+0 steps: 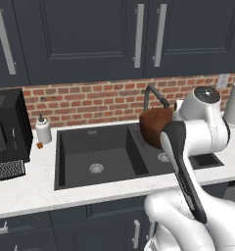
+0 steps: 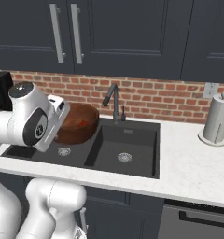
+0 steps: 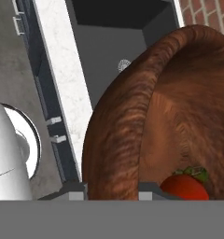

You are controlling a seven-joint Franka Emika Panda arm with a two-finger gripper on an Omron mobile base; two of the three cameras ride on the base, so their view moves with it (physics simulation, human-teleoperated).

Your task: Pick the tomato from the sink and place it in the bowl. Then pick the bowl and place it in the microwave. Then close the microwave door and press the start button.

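My fingers [image 3: 111, 191] are clamped on the rim of the bowl [image 3: 132, 126], one tip outside its wall and one inside, so I am holding it lifted and tilted. The tomato [image 3: 185, 186] lies inside the bowl, just beside my inner fingertip, its green stem end up. Beyond the bowl's outer wall and below my fingers lies the black sink [image 1: 102, 152], one silver drain [image 3: 123, 64] showing past the rim. The white countertop [image 2: 188, 163] borders the sink, and the faucet [image 2: 112, 100] stands just beyond the bowl against the brick wall [image 2: 156, 95].
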